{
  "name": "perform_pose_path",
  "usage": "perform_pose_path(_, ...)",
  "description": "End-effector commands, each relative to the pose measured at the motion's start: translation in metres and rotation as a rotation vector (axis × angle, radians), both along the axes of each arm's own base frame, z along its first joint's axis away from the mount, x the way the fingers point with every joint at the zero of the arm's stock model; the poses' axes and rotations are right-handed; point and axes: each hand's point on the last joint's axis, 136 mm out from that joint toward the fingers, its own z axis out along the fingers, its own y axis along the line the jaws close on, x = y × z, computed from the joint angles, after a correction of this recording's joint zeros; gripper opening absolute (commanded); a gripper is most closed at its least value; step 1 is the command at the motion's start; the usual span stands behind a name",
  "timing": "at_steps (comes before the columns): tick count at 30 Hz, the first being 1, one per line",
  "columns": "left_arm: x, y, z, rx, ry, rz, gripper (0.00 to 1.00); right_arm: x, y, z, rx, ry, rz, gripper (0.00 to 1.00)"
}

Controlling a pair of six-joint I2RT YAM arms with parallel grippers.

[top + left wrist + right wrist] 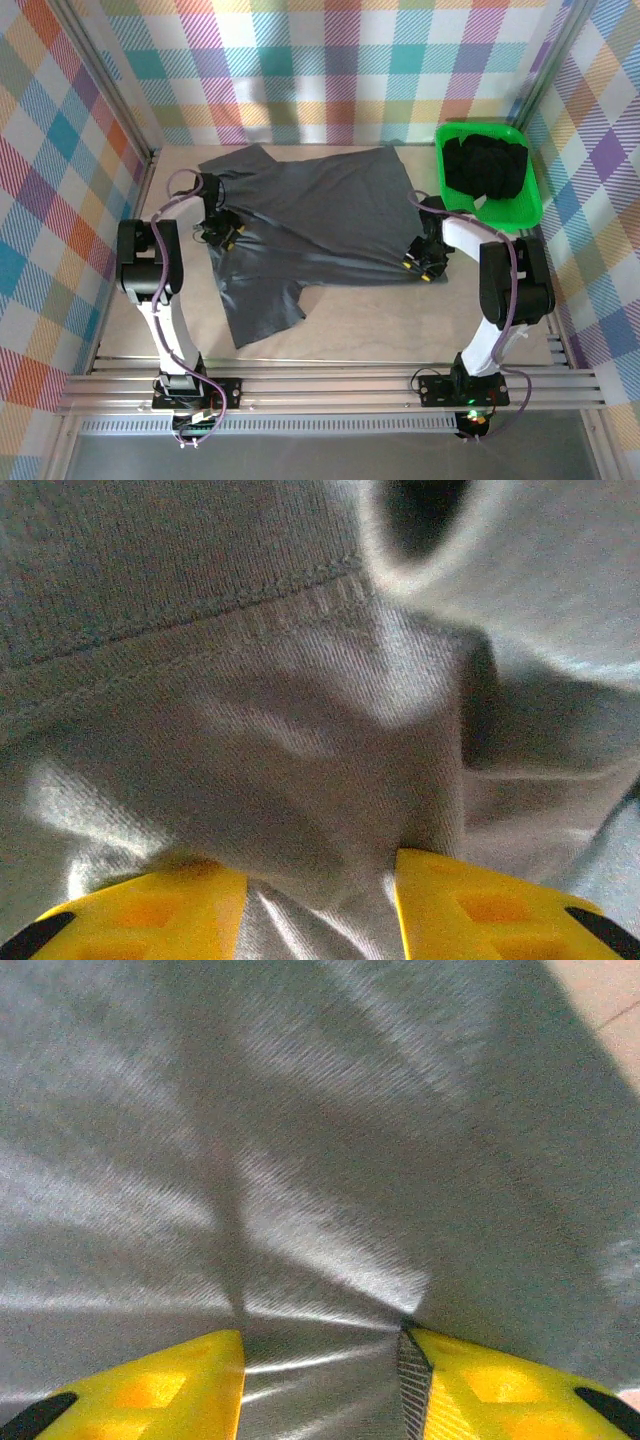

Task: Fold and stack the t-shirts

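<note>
On the table [400, 320], the grey t-shirt [320, 215] lies spread, one flap trailing nearest. The left pincer [320, 890] is part open at bunched cloth by a ribbed seam, and the right pincer [320, 1355] is part open at the right edge, creases radiating. Soft, light and limp, it likely needs both edges gripped. Farther right, black t-shirts [485, 165] lie in a green basket [530, 197].

Grey t-shirt [320, 215]: one, frame centre.
Green tray [480, 128]: one, upper right.
Black cloth heap [487, 165]: one; shirts within uncountable.
Robot arms: two, left arm [150, 265], right arm [512, 285].
</note>
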Motion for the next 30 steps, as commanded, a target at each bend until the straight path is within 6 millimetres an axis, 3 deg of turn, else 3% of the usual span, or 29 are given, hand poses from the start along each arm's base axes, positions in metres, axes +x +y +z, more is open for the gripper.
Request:
perform_pose_path(1, -0.027, 0.016, -0.015, 0.102, 0.126, 0.021, 0.48, 0.002, 0.012, 0.019, 0.051, -0.033, 0.037, 0.48)
perform_pose_path(4, -0.033, 0.031, 0.004, 0.18, 0.121, 0.036, 0.53, 0.007, 0.019, 0.036, 0.081, -0.073, 0.063, 0.51)
perform_pose_path(7, -0.044, 0.044, 0.036, 0.263, 0.079, 0.032, 0.61, 0.007, 0.02, 0.055, 0.078, -0.104, 0.088, 0.52)
perform_pose_path(9, -0.058, 0.048, 0.062, 0.302, 0.038, 0.029, 0.63, 0.007, 0.017, 0.068, 0.061, -0.135, 0.105, 0.52)
perform_pose_path(12, -0.1, 0.042, 0.077, 0.3, 0.037, 0.016, 0.63, 0.0, 0.01, 0.082, 0.031, -0.16, 0.128, 0.53)
perform_pose_path(18, -0.221, -0.012, 0.045, 0.168, 0.215, -0.057, 0.57, -0.027, 0.008, 0.085, 0.052, -0.172, 0.138, 0.53)
perform_pose_path(20, -0.256, -0.022, 0.035, 0.132, 0.255, -0.05, 0.55, -0.037, 0.009, 0.08, 0.069, -0.177, 0.137, 0.54)
perform_pose_path(22, -0.279, -0.024, 0.027, 0.103, 0.271, -0.021, 0.53, -0.043, 0.008, 0.075, 0.074, -0.176, 0.133, 0.54)
perform_pose_path(26, -0.297, -0.033, 0.009, 0.013, 0.259, 0.042, 0.52, -0.052, 0.007, 0.065, 0.078, -0.159, 0.135, 0.54)
perform_pose_path(30, -0.292, -0.044, 0.002, -0.023, 0.24, 0.038, 0.53, -0.055, 0.007, 0.06, 0.077, -0.148, 0.142, 0.54)
